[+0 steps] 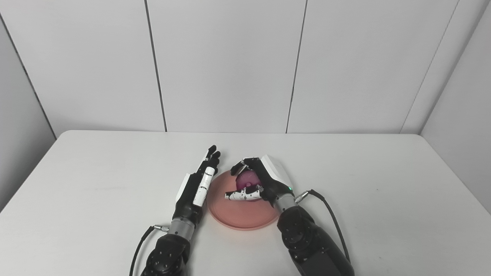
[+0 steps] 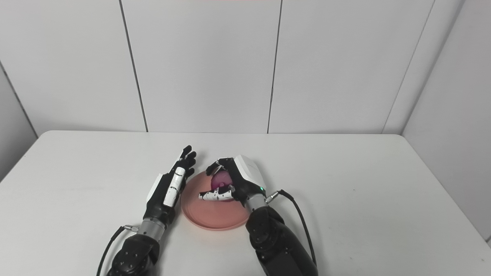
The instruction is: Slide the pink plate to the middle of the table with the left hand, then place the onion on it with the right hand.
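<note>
The pink plate (image 1: 238, 214) lies near the middle of the white table, toward the front. Over its far half my right hand (image 1: 261, 178) is shut on the purple-red onion (image 1: 247, 179), fingers curled above it and thumb below. I cannot tell whether the onion touches the plate. My left hand (image 1: 199, 180) lies open along the plate's left rim, fingers straight and pointing away from me, holding nothing.
The white table (image 1: 364, 184) stretches wide on both sides, with a panelled wall behind its far edge. Cables trail from both wrists near the front edge.
</note>
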### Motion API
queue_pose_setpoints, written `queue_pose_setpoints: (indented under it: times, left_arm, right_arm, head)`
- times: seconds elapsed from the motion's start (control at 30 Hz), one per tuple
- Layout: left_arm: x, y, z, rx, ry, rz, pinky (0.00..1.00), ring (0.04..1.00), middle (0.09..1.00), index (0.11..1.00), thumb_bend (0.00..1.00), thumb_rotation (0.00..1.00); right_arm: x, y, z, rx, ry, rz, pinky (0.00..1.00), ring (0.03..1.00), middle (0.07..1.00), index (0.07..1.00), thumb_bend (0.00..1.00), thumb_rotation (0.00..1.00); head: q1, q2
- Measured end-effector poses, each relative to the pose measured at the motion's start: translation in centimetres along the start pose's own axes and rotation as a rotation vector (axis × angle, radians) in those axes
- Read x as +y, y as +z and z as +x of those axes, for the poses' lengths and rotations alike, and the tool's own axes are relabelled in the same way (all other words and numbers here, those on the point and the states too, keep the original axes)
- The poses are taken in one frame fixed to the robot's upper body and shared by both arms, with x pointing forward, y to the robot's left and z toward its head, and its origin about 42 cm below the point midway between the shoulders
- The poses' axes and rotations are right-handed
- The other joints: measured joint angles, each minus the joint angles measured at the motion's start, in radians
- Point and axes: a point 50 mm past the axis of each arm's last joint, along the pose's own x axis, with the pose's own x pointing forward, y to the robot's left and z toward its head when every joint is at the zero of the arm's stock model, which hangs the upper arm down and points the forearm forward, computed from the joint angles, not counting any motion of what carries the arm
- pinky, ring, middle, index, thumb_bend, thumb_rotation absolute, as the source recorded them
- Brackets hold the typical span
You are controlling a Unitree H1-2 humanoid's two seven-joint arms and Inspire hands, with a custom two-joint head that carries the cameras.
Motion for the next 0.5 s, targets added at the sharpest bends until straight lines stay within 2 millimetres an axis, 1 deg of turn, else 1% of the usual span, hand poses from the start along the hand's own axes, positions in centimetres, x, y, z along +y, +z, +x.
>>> queue_pose_setpoints:
  times: [0.13, 0.5]
  left_arm:
    - [0.07, 0.01, 0.08, -0.005, 0.003, -0.008, 0.98, 0.981, 0.974, 0.964, 0.55, 1.0]
    - [0.07, 0.03, 0.08, -0.007, 0.006, -0.021, 0.97, 0.974, 0.967, 0.961, 0.54, 1.0]
  right_arm:
    - [0.44, -0.3, 0.12, -0.013, 0.003, -0.005, 0.22, 0.364, 0.449, 0.536, 0.5, 0.0]
    - [0.69, -0.44, 0.43, -0.017, -0.003, -0.011, 0.21, 0.36, 0.443, 0.536, 0.5, 0.0]
  head:
    - [-0.003, 0.002]
    - [-0.005, 0.003]
